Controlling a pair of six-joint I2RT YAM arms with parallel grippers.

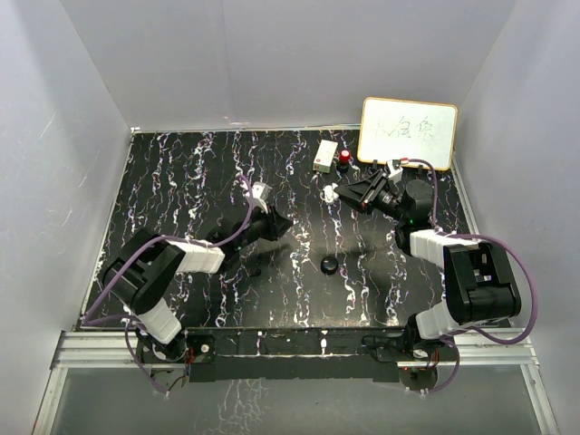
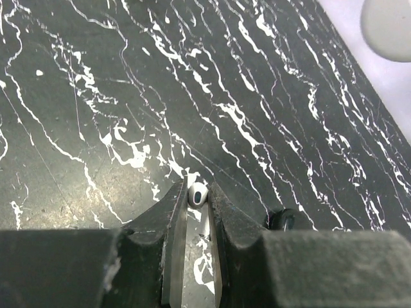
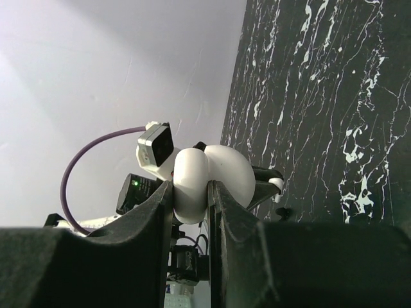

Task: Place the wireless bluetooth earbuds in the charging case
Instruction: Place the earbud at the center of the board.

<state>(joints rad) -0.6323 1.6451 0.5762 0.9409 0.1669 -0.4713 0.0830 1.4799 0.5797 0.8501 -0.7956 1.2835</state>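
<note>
- Between the fingertips of the left claw (image 2: pixel 198 188), which is closed tight, a tiny earbud (image 2: pixel 198 194) is pinched just above the worktop (image 2: pixel 96 96). Only its pale rounded end is seen.
- Between the fingers of the right claw (image 3: pixel 191 187), which are clamped on it, the white charging case (image 3: pixel 228 170) is held off the worktop. Its two rounded halves bulge past the fingertips.
- Just beside the left claw's right finger a small dark thing (image 2: pixel 282 219) is seen; whether it is the second earbud cannot be told.
- The greatest risk is judged to be at the pinch: so little of the earbud is gripped that it could be twisted or squirted out when pressed against the case.
- By that same press, the smooth, curved case could be rotated or pushed out of the right claw.
- No sockets are shown, so a wrong-way entry cannot be ruled out.
</note>
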